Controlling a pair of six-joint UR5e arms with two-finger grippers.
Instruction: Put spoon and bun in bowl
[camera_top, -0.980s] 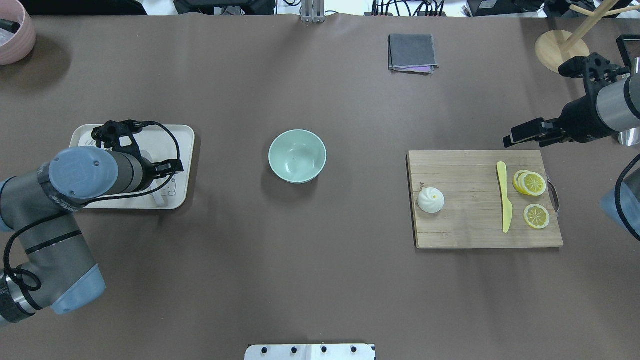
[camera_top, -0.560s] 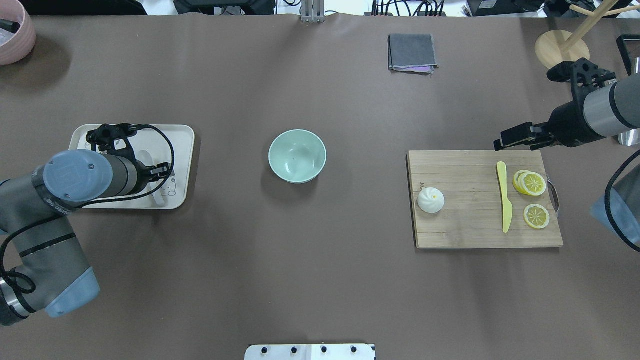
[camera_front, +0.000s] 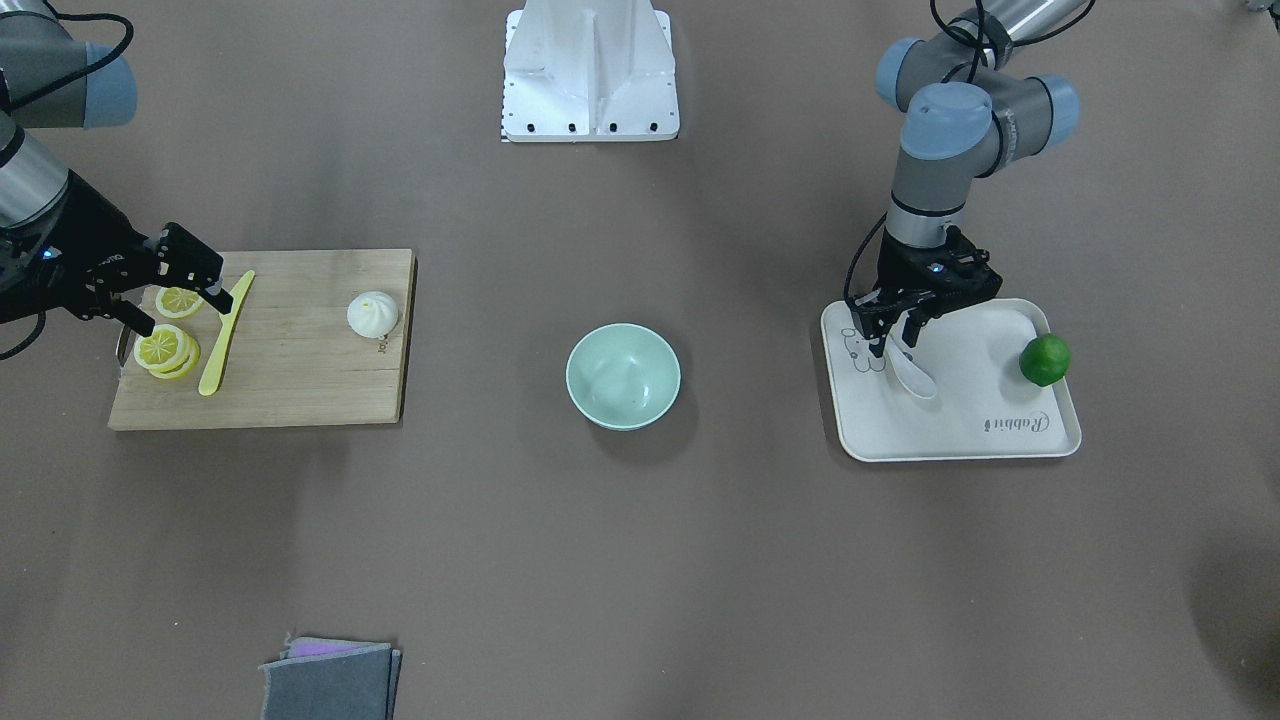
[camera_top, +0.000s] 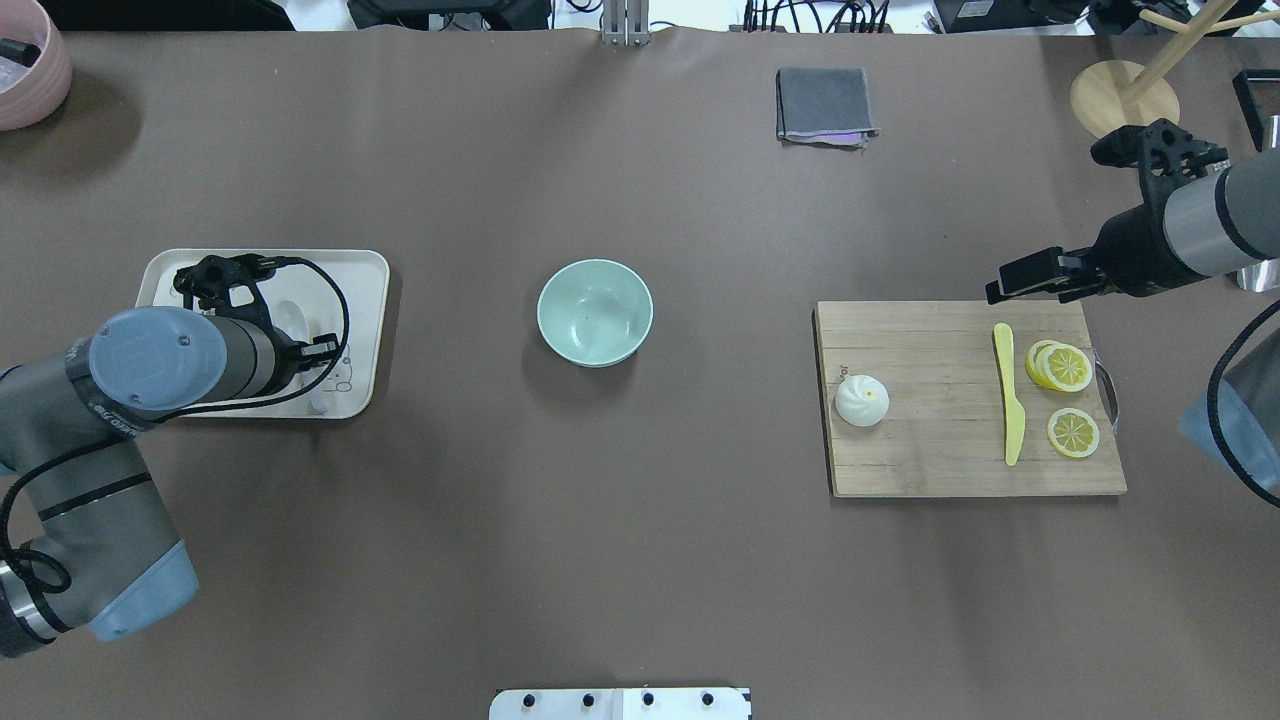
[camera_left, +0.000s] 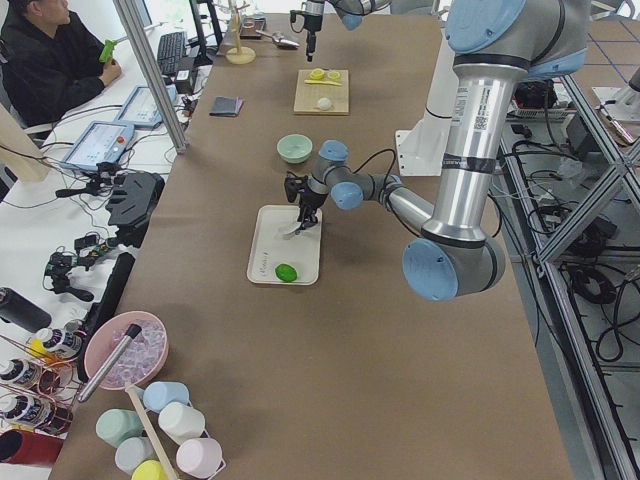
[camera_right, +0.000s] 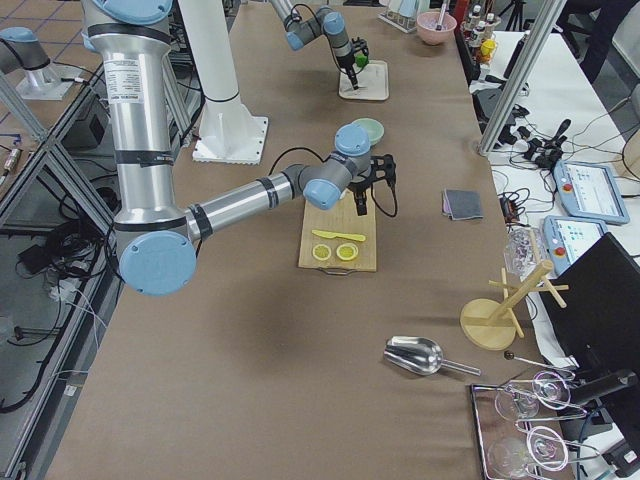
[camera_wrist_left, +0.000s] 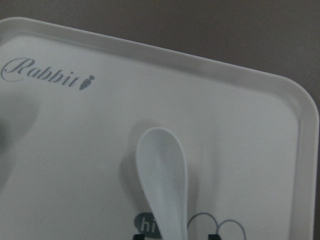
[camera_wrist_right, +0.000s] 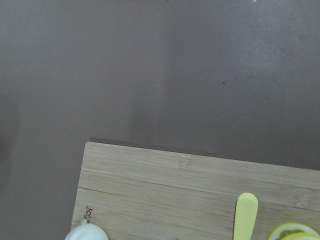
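The white spoon (camera_front: 915, 375) lies on the cream tray (camera_front: 980, 400) at the table's left, scoop pointing away from the robot. My left gripper (camera_front: 897, 340) is low over the tray and open, one finger on each side of the spoon's handle; the left wrist view shows the scoop (camera_wrist_left: 162, 175) just ahead. The white bun (camera_top: 862, 400) sits on the wooden board (camera_top: 940, 460). My right gripper (camera_top: 1003, 287) is open and empty above the board's far right corner. The mint bowl (camera_top: 595, 312) stands empty at mid-table.
A green lime (camera_front: 1045, 360) lies on the tray's outer side. A yellow knife (camera_top: 1010, 395) and lemon slices (camera_top: 1065, 367) lie on the board. A grey cloth (camera_top: 824, 104) and a wooden stand (camera_top: 1120, 95) are at the far edge.
My left arm has shifted back and down over the tray, bringing its fingers around the spoon's handle. My right gripper has barely moved, still near the board's far edge.
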